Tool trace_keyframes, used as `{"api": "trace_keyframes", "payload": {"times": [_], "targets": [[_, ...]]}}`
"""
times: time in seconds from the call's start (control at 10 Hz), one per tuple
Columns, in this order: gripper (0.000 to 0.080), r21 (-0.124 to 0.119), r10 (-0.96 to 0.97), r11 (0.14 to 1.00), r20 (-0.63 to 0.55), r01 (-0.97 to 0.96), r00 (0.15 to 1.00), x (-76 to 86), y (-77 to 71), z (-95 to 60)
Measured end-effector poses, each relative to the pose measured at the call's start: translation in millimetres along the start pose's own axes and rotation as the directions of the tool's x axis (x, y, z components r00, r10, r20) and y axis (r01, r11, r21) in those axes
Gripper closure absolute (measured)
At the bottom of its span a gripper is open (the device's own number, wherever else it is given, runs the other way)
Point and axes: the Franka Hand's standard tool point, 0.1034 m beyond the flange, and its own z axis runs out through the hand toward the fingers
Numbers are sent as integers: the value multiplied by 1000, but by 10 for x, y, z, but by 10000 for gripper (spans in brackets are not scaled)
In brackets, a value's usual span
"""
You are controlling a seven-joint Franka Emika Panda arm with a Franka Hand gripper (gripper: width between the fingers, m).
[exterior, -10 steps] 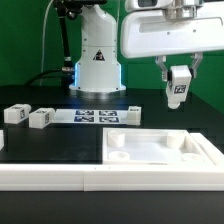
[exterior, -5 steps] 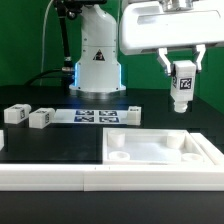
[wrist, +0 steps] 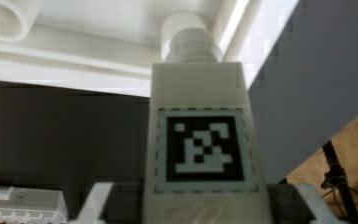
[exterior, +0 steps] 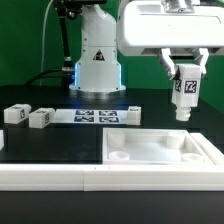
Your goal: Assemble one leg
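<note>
My gripper is shut on a white leg with a black-and-white tag on its face. It holds the leg upright in the air at the exterior view's right, above the far right corner of the large flat white board with round corner sockets. In the wrist view the leg fills the middle between the two dark fingertips, its round peg end pointing away toward the white board.
Two more white legs lie at the exterior view's left, and another lies by the marker board. The robot base stands behind. A white rail runs along the front.
The gripper has moved toward the exterior view's right with the leg, and the leg has stayed nearly upright.
</note>
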Motion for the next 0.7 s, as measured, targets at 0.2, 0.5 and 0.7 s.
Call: {"api": "trace_keyframes", "payload": {"times": [0.2,0.5,0.7], "targets": [[506,0,-14,1000,1,14,1000,36,14,46],[506,0,-13,1000,3,13,1000,18,14,73],[506,-1,-7,1000,5,7,1000,33,59,268]]}}
